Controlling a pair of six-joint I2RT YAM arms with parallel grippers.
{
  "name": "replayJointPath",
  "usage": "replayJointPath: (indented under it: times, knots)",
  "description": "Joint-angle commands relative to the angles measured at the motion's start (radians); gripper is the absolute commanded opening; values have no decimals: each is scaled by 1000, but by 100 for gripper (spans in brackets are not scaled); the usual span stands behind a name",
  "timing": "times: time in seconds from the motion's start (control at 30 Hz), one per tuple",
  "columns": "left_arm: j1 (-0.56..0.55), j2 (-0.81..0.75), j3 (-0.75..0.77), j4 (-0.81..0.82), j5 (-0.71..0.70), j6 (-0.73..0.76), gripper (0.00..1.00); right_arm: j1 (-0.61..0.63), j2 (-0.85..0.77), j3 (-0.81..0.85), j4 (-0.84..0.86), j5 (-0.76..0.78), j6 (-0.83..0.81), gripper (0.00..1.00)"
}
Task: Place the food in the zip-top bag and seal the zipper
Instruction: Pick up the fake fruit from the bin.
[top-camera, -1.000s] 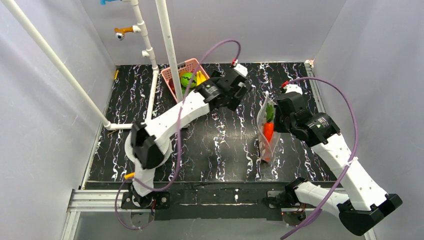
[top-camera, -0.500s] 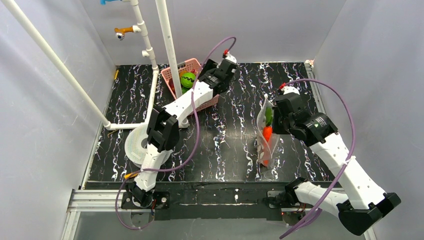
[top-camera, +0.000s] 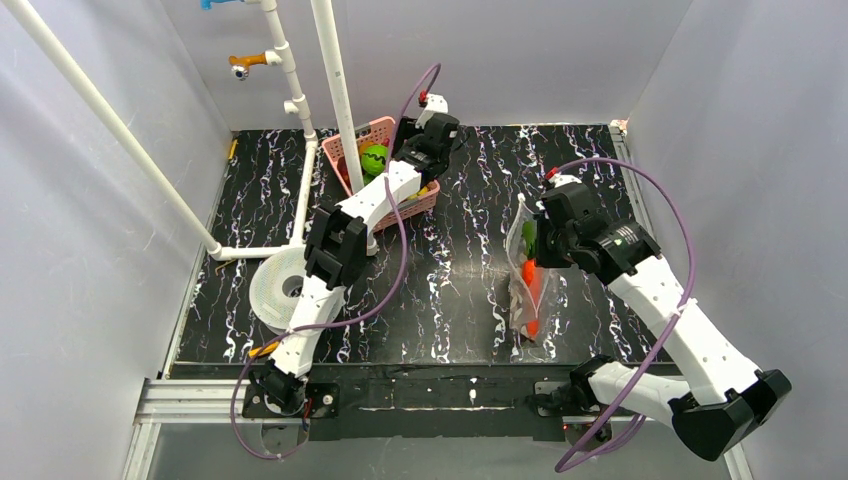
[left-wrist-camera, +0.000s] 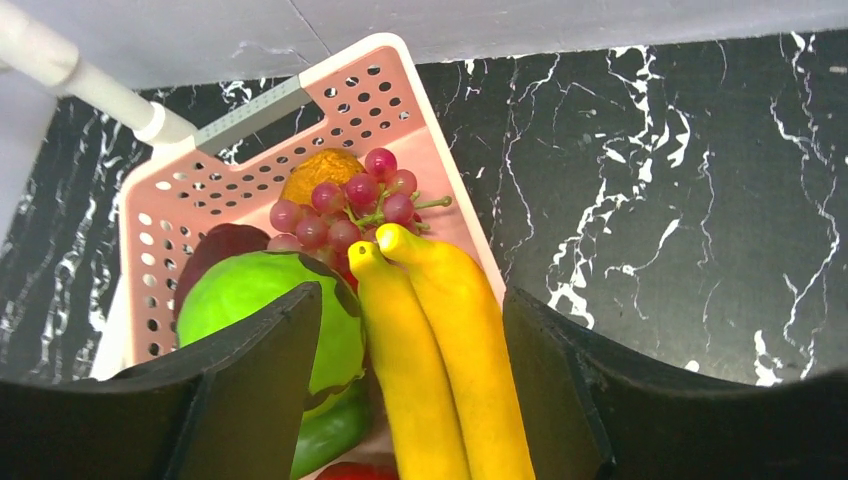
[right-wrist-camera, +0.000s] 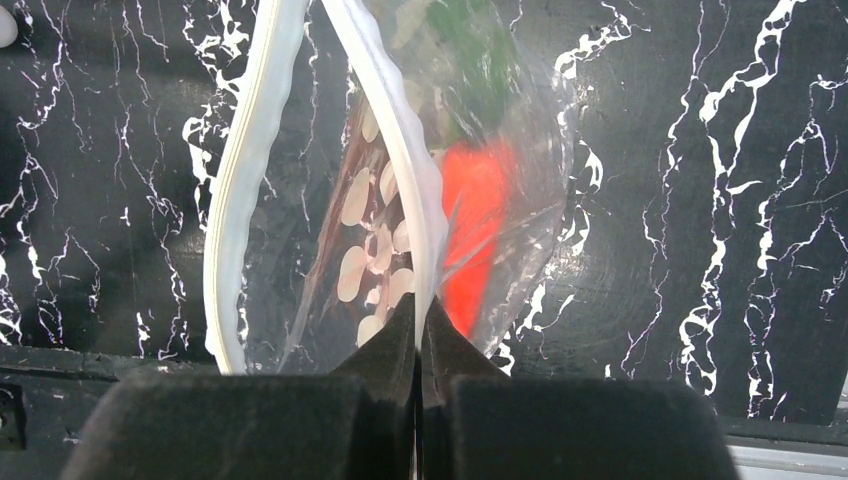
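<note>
Pink basket (top-camera: 343, 152) holding green round food (top-camera: 375, 158), upper centre, left gripper (top-camera: 427, 160) over it; zip-top bag (top-camera: 520, 300) containing orange carrot (top-camera: 531, 287), right of centre, right gripper (top-camera: 541, 238) at its upper edge.

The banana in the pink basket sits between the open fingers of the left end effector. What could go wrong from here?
1. The left end effector straddles the banana, but one finger sits over the green fruit; closing may pinch both or push the banana away.
2. The right end effector pinches only one lip of the zip-top bag; a slip could collapse the mouth, with a carrot already inside.
</note>
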Motion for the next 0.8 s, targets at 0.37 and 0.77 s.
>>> replayJointPath:
  times: [0.37, 0.77]
  knots:
    - [48, -36, -125, 254, -93, -264, 50, -6, 8, -8, 41, -56, -6, 1]
    - [75, 13, -86, 254, -56, -288, 50, -6, 16, -18, 55, -73, -7, 1]
